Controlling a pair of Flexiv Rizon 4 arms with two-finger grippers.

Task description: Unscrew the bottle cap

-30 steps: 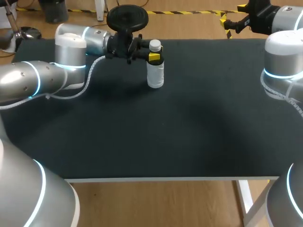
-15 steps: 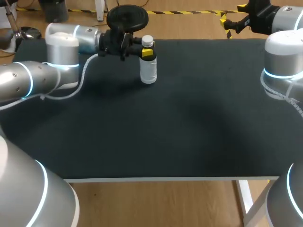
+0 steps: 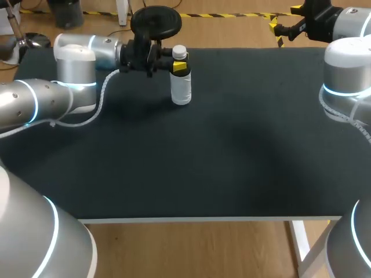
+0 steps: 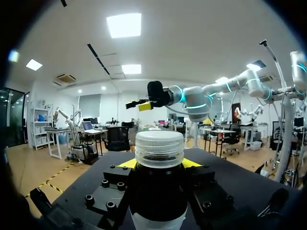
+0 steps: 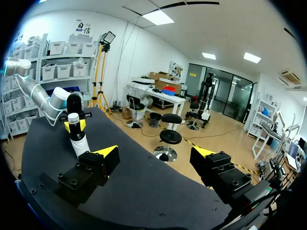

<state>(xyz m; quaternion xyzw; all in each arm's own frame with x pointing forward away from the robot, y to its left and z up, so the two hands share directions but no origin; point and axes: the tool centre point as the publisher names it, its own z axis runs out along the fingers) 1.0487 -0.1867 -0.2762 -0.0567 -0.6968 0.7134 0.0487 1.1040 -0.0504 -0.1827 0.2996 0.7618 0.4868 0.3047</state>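
Note:
A clear plastic bottle with a white cap stands upright near the far edge of the black table, left of the middle. My left gripper comes in from the left and is shut on the bottle just under the cap. In the left wrist view the cap rises between the yellow tips of the left gripper. My right gripper hangs open beyond the table's far right corner, holding nothing. From the right wrist view the open right gripper faces the distant bottle.
The black table top runs wide between the two arms, with a white front edge. My right arm's grey body stands over the table's right side.
My left gripper has shifted the bottle to the left and a little toward the far edge, still upright. The right arm has not moved.

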